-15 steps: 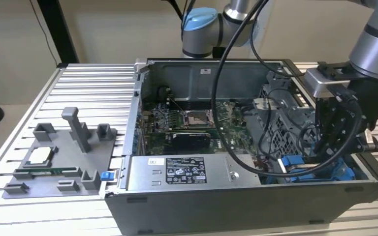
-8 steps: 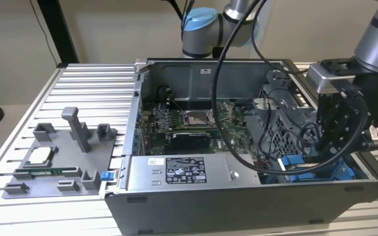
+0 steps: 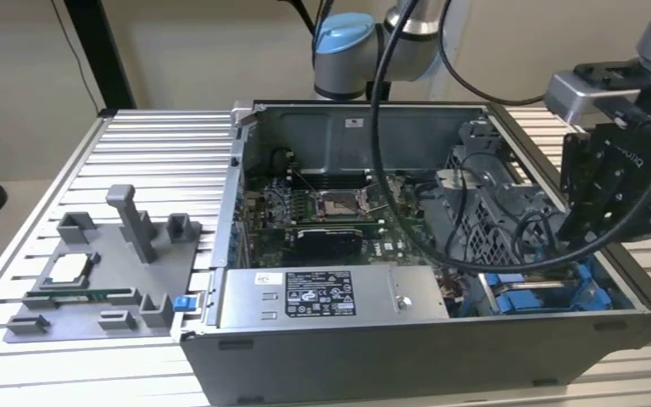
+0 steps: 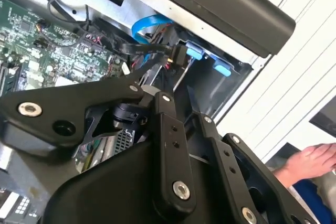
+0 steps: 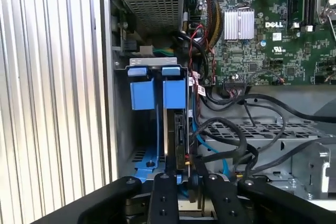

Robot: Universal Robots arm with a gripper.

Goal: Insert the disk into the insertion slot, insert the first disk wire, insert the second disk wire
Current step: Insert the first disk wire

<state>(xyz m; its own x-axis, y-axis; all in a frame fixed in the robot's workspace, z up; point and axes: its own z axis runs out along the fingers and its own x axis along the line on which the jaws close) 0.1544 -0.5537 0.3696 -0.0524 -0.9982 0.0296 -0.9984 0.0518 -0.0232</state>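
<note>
My gripper (image 3: pixel 575 242) hangs over the case's front corner at the exterior view's right. In the first wrist view the gripper (image 5: pixel 185 176) is open above the near end of the disk (image 5: pixel 176 137). The disk is seen edge-on as a dark strip. It stands upright in the insertion slot (image 5: pixel 140 153), a grey metal bay with two bright blue tabs (image 5: pixel 142 90) at its far end. The slot's blue rails (image 3: pixel 535 292) also show in the exterior view. A blue flat wire (image 4: pixel 149 24) and a black cable ending in a black plug (image 4: pixel 178 53) lie loose just beyond the gripper (image 4: pixel 181 106).
The grey power-supply box (image 3: pixel 303 297) sits beside the slot, with the green motherboard (image 3: pixel 325 220) behind it. Black cables (image 5: pixel 247 124) loop over the drive cage (image 3: pixel 495 203). A grey parts fixture (image 3: pixel 99 271) lies on the table at the exterior view's left. A person's hand (image 4: pixel 310 163) rests outside the case.
</note>
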